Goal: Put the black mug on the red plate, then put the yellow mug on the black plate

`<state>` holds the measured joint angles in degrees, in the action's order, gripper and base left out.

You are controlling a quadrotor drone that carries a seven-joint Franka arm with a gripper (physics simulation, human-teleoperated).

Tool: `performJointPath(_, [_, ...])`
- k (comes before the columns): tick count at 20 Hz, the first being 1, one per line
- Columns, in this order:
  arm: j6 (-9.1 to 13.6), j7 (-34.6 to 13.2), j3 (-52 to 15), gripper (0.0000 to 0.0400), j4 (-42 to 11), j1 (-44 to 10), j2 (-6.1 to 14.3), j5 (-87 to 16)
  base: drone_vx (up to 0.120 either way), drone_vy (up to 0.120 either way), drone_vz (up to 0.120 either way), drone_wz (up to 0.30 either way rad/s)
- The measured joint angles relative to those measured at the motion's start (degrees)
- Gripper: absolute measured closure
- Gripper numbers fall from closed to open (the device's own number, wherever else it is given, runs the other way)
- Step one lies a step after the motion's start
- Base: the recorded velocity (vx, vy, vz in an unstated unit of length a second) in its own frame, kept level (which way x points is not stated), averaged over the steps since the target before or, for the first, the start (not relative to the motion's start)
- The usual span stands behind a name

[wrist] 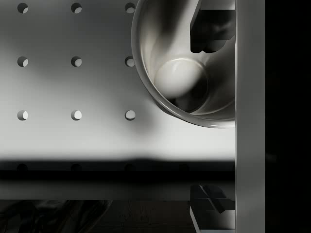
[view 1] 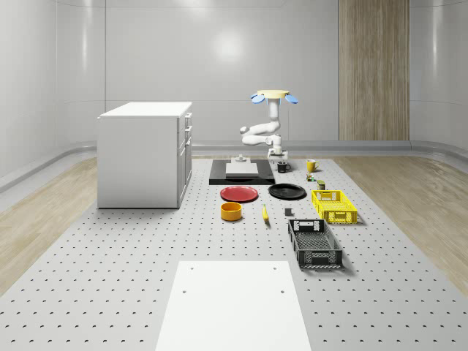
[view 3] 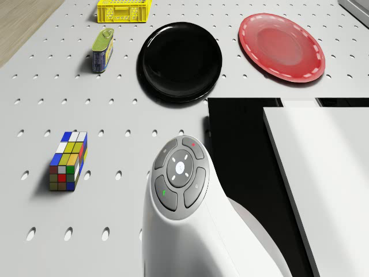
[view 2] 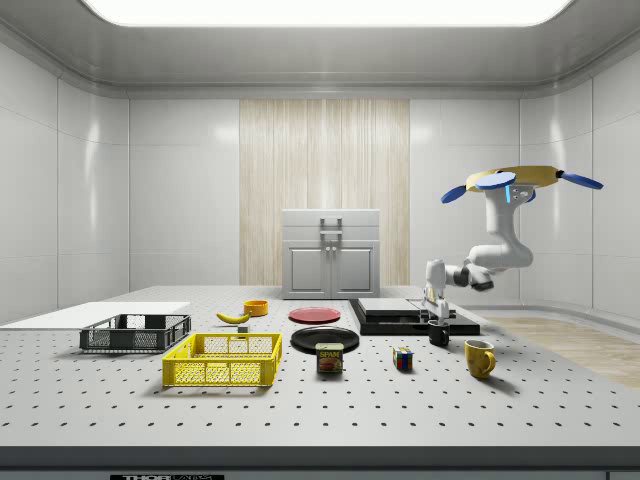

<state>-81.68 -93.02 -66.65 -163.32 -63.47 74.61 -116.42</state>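
Note:
The black mug (view 1: 283, 167) (view 2: 439, 335) stands on the table beside the black slab (view 1: 219, 178), with the yellow mug (view 1: 311, 165) (view 2: 480, 357) a little to the whole-scene view's right of it. My gripper (view 1: 278, 159) (view 2: 437, 320) (wrist: 212, 119) hangs open just above the black mug (wrist: 180, 77). One fingertip (wrist: 211, 29) is over the mug's hollow, the other (wrist: 209, 213) outside its rim. The drone (view 1: 274, 95) (view 2: 520, 180) hovers over that far part of the table. The red plate (view 1: 240, 194) (view 3: 281, 46) and black plate (view 1: 287, 191) (view 3: 180, 60) lie side by side, nearer the front.
A white block (view 1: 241, 169) rests on the slab. A can (view 3: 102, 51) and a Rubik's cube (view 3: 68, 160) sit near the mugs. Yellow crate (view 1: 334, 205), black crate (view 1: 314, 243), orange bowl (view 1: 231, 211) and banana (view 1: 265, 213) lie further forward. A white cabinet (view 1: 146, 153) stands at the left.

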Motion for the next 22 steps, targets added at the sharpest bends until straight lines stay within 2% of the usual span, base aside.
performJointPath(1, [-0.2, 0.0, 0.1, 0.0000, 0.0, -0.1, 0.1, 0.0, 0.000, 0.000, 0.000, 0.000])
performJointPath(2, [-0.3, -0.1, 0.1, 0.0023, 0.1, -0.1, 0.3, 0.0, 0.000, 0.000, 0.000, 0.000])
performJointPath(3, [-0.5, -0.1, 0.1, 0.0082, 0.1, -0.2, 0.4, 0.0, 0.000, 0.000, 0.000, 0.000])
performJointPath(5, [-0.7, -0.2, 0.1, 0.0164, 0.1, -0.3, 0.6, 0.0, 0.000, 0.000, 0.000, 0.000])
performJointPath(7, [-0.9, -0.3, 0.1, 0.0213, 0.2, -0.4, 0.9, 0.1, 0.000, 0.000, 0.000, 0.000])
performJointPath(9, [-1.2, -0.4, 0.1, 0.0244, 0.2, -0.5, 1.1, 0.2, 0.000, 0.000, 0.000, 0.000])
performJointPath(14, [-1.7, -0.6, 0.0, 0.0277, 0.3, -0.8, 1.6, 0.4, 0.000, 0.000, 0.000, 0.000])
performJointPath(20, [-1.7, -0.9, -1.3, 0.0287, 0.0, -1.0, 2.1, 1.7, 0.000, 0.000, 0.000, 0.000])
performJointPath(22, [-1.2, -1.2, -2.6, 0.0288, -0.3, -1.1, 2.1, 3.0, 0.000, 0.000, 0.080, 0.000])
